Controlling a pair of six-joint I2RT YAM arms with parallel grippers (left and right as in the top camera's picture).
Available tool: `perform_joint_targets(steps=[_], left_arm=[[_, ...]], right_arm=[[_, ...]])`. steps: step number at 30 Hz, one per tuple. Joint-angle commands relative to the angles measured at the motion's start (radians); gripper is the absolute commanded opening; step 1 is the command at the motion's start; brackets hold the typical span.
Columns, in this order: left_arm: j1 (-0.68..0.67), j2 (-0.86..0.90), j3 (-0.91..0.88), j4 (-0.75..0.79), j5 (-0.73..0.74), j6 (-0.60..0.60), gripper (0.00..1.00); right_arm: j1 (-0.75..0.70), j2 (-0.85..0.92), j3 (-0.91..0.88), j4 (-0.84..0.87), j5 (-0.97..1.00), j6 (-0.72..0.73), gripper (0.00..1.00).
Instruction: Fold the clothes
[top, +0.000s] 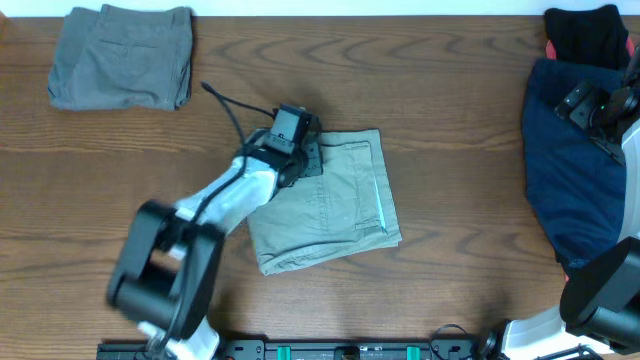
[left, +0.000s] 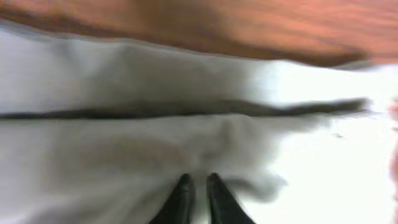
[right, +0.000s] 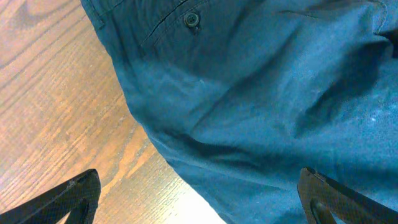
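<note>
The pale khaki shorts (top: 335, 200) lie folded at the table's middle, pocket side up. My left gripper (top: 303, 152) is at their far left corner. In the left wrist view its fingers (left: 199, 182) are slightly apart just above the khaki cloth (left: 186, 81). The navy-blue garment (top: 565, 170) lies spread at the right edge. My right gripper (top: 600, 105) hovers over it, open and empty, and the right wrist view shows the navy cloth (right: 267, 93) with a buttoned pocket between the wide-apart fingers (right: 199, 193).
Folded grey shorts (top: 122, 55) sit at the far left corner. A black garment (top: 588, 35) with a bit of red under it lies at the far right corner, touching the navy one. Bare wooden table (top: 450, 80) lies between the piles.
</note>
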Motion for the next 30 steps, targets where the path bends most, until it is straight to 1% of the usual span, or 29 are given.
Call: perform_joint_targets(steps=[1, 2, 3, 4, 5, 6, 7, 8, 9, 11, 15, 19, 21, 23, 30], left_arm=[[0.002, -0.188, 0.002, -0.054, -0.005, 0.039, 0.4], [0.002, -0.232, 0.002, -0.083, -0.005, 0.061, 0.47], [0.002, -0.274, 0.002, -0.118, -0.005, 0.084, 0.57], [0.002, -0.315, 0.002, -0.157, -0.005, 0.107, 0.63], [0.003, -0.36, 0.002, -0.207, -0.01, 0.135, 0.71], [0.006, -0.396, 0.002, -0.253, -0.025, 0.146, 0.86], [0.011, -0.433, 0.002, -0.31, -0.057, 0.146, 0.95], [0.017, -0.462, 0.002, -0.364, -0.087, 0.146, 0.98], [0.027, -0.49, 0.002, -0.425, -0.122, 0.146, 1.0], [0.051, -0.524, 0.002, -0.521, -0.157, 0.145, 0.98], [0.117, -0.527, -0.003, -0.668, -0.158, 0.127, 0.98], [0.167, -0.493, -0.031, -0.7, -0.134, 0.127, 0.98], [0.198, -0.468, -0.054, -0.687, -0.098, 0.128, 0.98], [0.235, -0.432, -0.075, -0.672, -0.036, 0.153, 0.98], [0.334, -0.246, -0.095, -0.616, 0.295, 0.319, 0.98]], right_arm=[[0.006, 0.009, 0.012, -0.001, 0.014, -0.012, 0.99], [0.006, 0.009, 0.012, -0.001, 0.014, -0.012, 0.99], [0.006, 0.009, 0.012, -0.001, 0.014, -0.012, 0.99], [0.006, 0.009, 0.012, -0.001, 0.014, -0.012, 0.99], [0.006, 0.009, 0.012, -0.001, 0.014, -0.012, 0.99], [0.006, 0.009, 0.012, -0.001, 0.014, -0.012, 0.99], [0.006, 0.009, 0.012, -0.001, 0.014, -0.012, 0.99], [0.006, 0.009, 0.012, -0.001, 0.014, -0.012, 0.99], [0.006, 0.009, 0.012, -0.001, 0.014, -0.012, 0.99], [0.006, 0.009, 0.012, -0.001, 0.014, -0.012, 0.99], [0.006, 0.009, 0.012, -0.001, 0.014, -0.012, 0.99], [0.006, 0.009, 0.012, -0.001, 0.014, -0.012, 0.99], [0.006, 0.009, 0.012, -0.001, 0.014, -0.012, 0.99], [0.006, 0.009, 0.012, -0.001, 0.014, -0.012, 0.99], [0.006, 0.009, 0.012, -0.001, 0.014, -0.012, 0.99]])
